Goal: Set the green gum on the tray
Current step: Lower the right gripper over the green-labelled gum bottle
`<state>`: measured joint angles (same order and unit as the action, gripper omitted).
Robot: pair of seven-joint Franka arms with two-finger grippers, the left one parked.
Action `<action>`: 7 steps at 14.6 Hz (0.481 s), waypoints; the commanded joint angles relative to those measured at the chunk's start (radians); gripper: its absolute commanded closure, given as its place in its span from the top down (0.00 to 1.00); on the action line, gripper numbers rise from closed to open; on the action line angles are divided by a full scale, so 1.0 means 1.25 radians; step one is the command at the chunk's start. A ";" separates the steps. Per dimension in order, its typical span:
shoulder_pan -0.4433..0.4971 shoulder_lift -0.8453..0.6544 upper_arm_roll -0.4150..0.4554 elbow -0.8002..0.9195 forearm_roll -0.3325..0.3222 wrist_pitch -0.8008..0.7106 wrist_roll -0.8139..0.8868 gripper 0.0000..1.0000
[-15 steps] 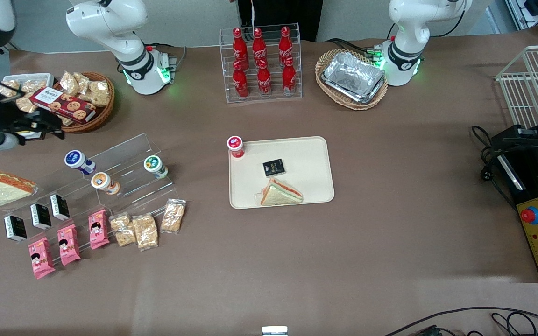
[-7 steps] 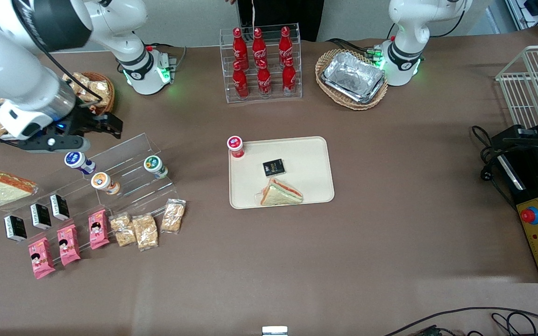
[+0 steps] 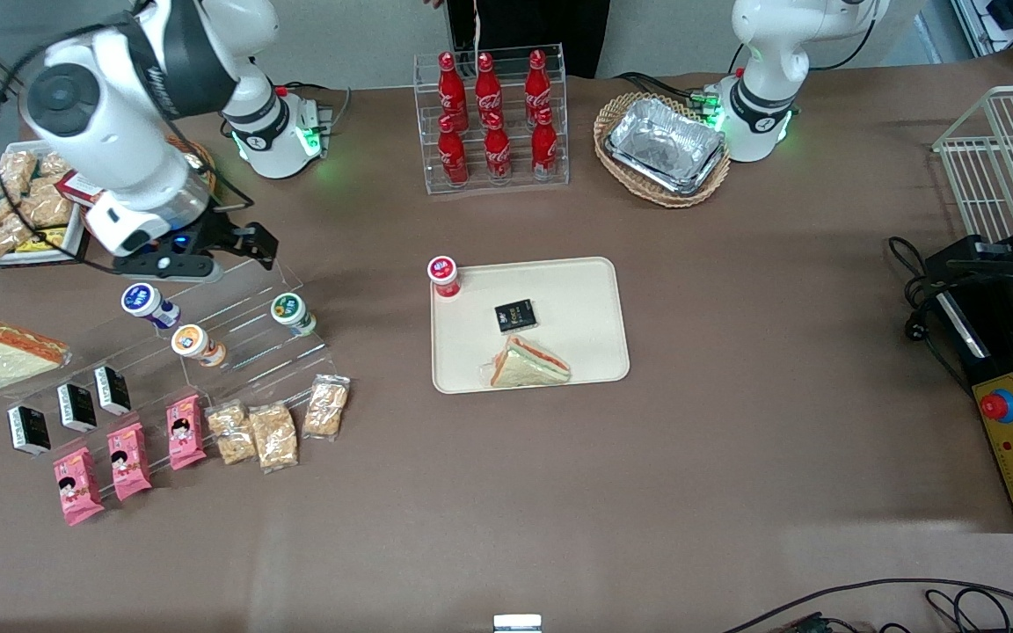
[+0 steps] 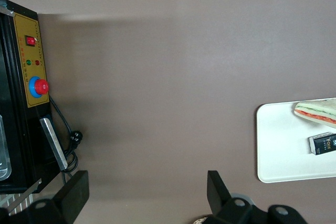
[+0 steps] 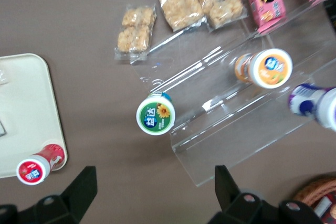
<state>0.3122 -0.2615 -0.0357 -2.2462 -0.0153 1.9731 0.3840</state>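
Note:
The green gum [image 3: 292, 313] is a small white bottle with a green-and-white lid, lying on the clear acrylic stepped stand [image 3: 234, 316]; it also shows in the right wrist view [image 5: 156, 114]. The beige tray [image 3: 590, 303] lies mid-table and holds a sandwich [image 3: 528, 364], a black packet [image 3: 515, 316] and a red-lidded bottle [image 3: 444, 275] at its corner. My gripper [image 3: 243, 248] hovers above the stand's upper step, farther from the front camera than the green gum. Its fingers [image 5: 85, 184] are spread wide with nothing between them.
A blue-lidded bottle [image 3: 147, 303] and an orange-lidded bottle [image 3: 196, 344] lie on the stand beside the green gum. Snack packets [image 3: 265, 432], pink packets [image 3: 128, 457] and black boxes [image 3: 76, 406] lie nearer the camera. A cola bottle rack [image 3: 491, 119] and a foil tray in a basket [image 3: 665, 148] stand farther back.
The right arm has swung in from the working arm's end of the table toward the stand. Its gripper now hovers over the stand's upper step, close to the green gum. The objects have not moved.

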 commanded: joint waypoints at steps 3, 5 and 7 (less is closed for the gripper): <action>0.009 -0.003 -0.003 -0.133 0.012 0.183 0.027 1.00; 0.006 0.025 -0.005 -0.174 0.012 0.274 0.025 1.00; 0.005 0.070 -0.005 -0.186 0.012 0.343 0.025 1.00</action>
<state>0.3176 -0.2361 -0.0376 -2.4431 -0.0152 2.2789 0.4068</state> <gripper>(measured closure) 0.000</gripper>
